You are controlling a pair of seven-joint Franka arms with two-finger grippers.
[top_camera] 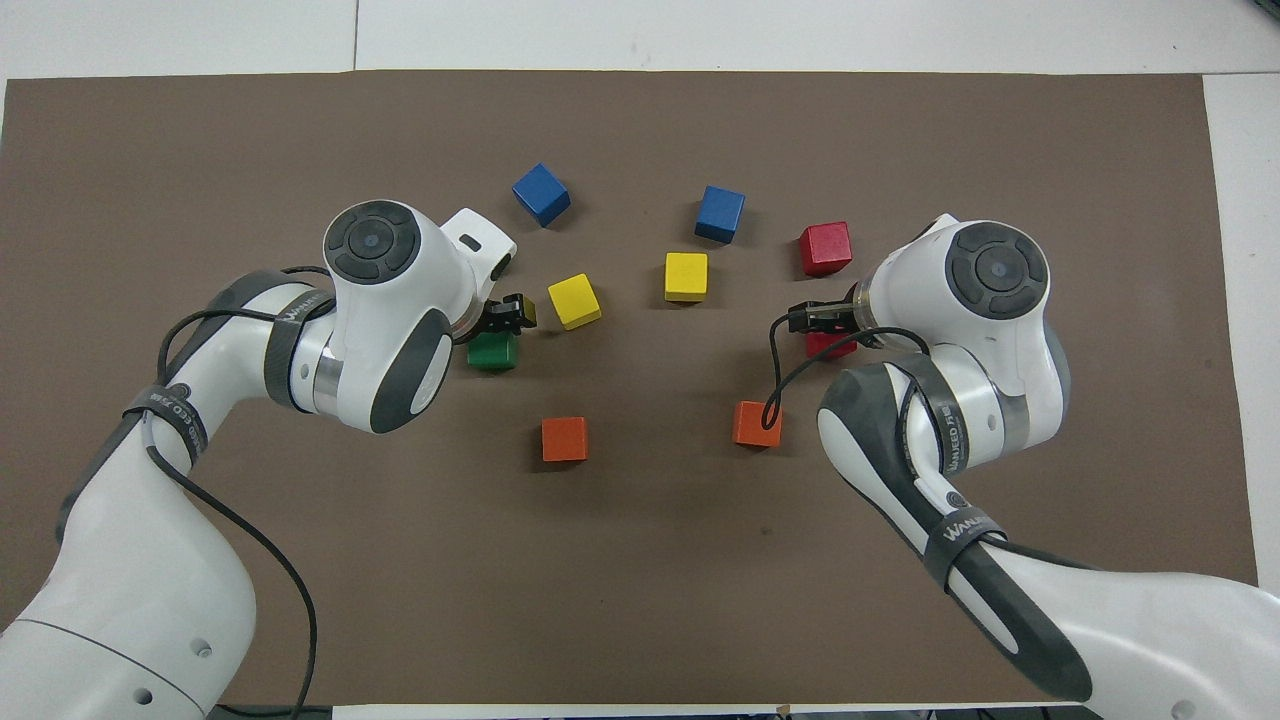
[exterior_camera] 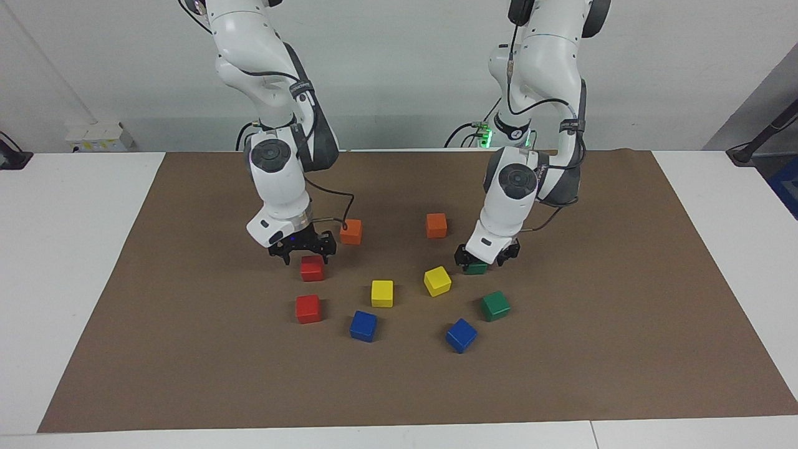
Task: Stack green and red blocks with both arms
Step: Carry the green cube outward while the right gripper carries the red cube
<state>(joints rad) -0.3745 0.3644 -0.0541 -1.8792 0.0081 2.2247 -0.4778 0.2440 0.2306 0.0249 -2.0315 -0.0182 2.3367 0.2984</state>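
Observation:
Two green blocks and two red blocks lie on the brown mat. My left gripper (exterior_camera: 486, 258) (top_camera: 505, 320) is open and low over the green block (exterior_camera: 477, 269) (top_camera: 492, 353) nearer the robots, a finger at each side of it. The other green block (exterior_camera: 495, 305) lies farther out and is covered by the left arm in the overhead view. My right gripper (exterior_camera: 303, 255) (top_camera: 815, 320) is open just above the nearer red block (exterior_camera: 312, 269) (top_camera: 830, 345). The second red block (exterior_camera: 308, 308) (top_camera: 826, 248) lies farther out, untouched.
Two orange cubes (exterior_camera: 351, 231) (exterior_camera: 436, 225) sit nearest the robots, one close beside the right gripper. Two yellow cubes (exterior_camera: 382, 293) (exterior_camera: 437, 280) lie in the middle, the second close to the left gripper. Two blue cubes (exterior_camera: 363, 325) (exterior_camera: 461, 335) lie farthest out.

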